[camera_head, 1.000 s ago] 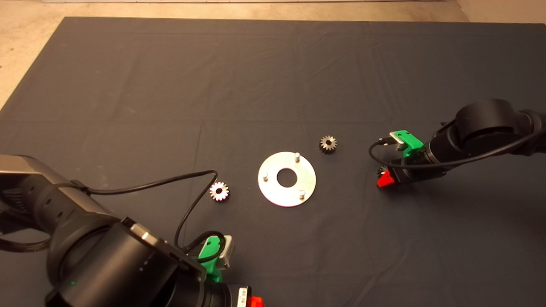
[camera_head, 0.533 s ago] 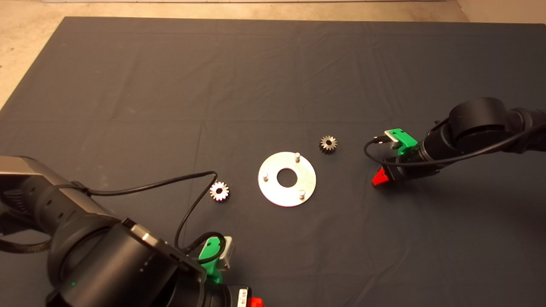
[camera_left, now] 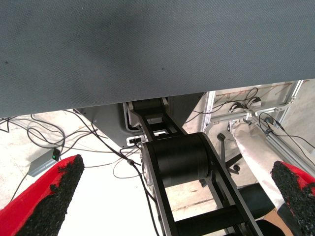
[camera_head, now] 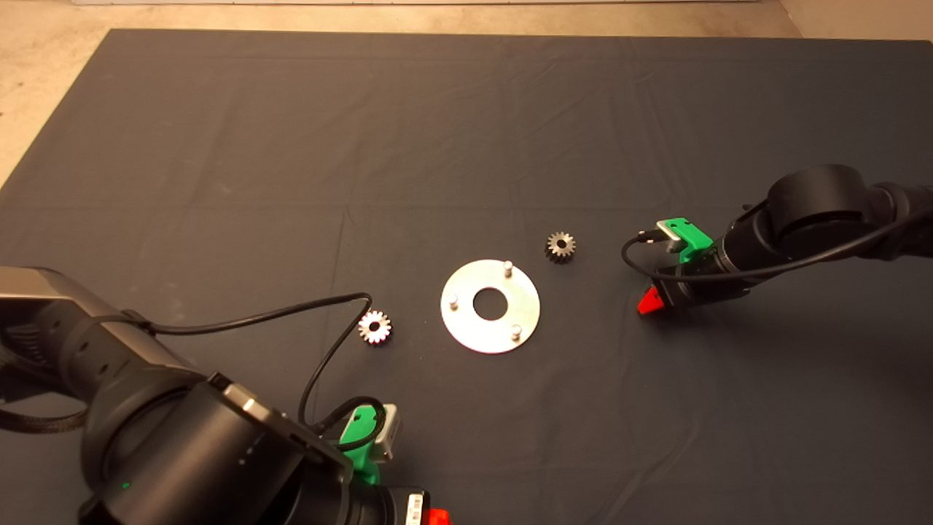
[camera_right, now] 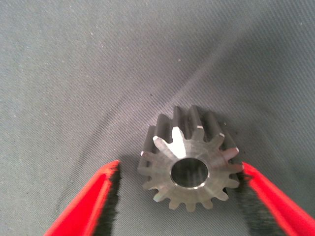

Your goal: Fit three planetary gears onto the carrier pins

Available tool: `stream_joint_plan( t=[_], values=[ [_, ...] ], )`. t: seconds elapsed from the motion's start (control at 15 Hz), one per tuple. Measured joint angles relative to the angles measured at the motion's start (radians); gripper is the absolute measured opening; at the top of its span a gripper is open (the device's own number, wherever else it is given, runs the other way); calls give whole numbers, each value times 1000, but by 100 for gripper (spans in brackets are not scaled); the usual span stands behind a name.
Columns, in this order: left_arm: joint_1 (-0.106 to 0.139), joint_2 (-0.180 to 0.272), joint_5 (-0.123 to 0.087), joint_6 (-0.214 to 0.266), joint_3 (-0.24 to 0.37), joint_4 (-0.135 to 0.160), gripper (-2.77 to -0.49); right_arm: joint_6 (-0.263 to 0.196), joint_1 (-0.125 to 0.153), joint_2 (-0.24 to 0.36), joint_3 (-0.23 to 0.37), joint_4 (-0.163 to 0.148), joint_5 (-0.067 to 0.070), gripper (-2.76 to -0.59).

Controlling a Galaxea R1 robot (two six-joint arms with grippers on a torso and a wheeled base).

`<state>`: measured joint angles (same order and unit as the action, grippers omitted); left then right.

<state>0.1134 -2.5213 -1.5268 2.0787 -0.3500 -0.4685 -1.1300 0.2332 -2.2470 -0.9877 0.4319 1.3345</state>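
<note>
The silver disc point(camera_head: 490, 332) lies flat at mid-mat, and its three carrier pins point(camera_head: 508, 267) are all bare. One planetary gear point(camera_head: 375, 327) rests on the mat left of the disc, and a darker one point(camera_head: 560, 246) sits just beyond its far right rim. A third gear point(camera_right: 197, 140) lies on the mat between my right gripper's red fingers point(camera_right: 93, 206). One pad touches its teeth and a small gap remains on the other side. In the head view that right gripper point(camera_head: 647, 302) sits low on the mat right of the disc and hides this gear. My left gripper point(camera_left: 176, 164) is parked open at the near edge.
The dark mat point(camera_head: 466, 131) covers the table, with pale floor point(camera_head: 44, 65) past its far and left edges. The left arm's black cable point(camera_head: 291, 313) loops over the mat close to the left gear. The left wrist view looks under the table at a stand and cables.
My right gripper has slid a little to the left toward the disc and now covers the third gear. The left arm, the disc and the other two gears have not moved.
</note>
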Motion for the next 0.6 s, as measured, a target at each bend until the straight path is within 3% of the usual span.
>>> stream_joint_plan(
  t=[0.2,0.6],
  values=[
    [0,0,0,0,0,0,-49,3,0,0,0,0,0,-185],
    [-3,0,0,0,0,-1,-49,7,3,0,-7,0,1,-209]
  ],
)
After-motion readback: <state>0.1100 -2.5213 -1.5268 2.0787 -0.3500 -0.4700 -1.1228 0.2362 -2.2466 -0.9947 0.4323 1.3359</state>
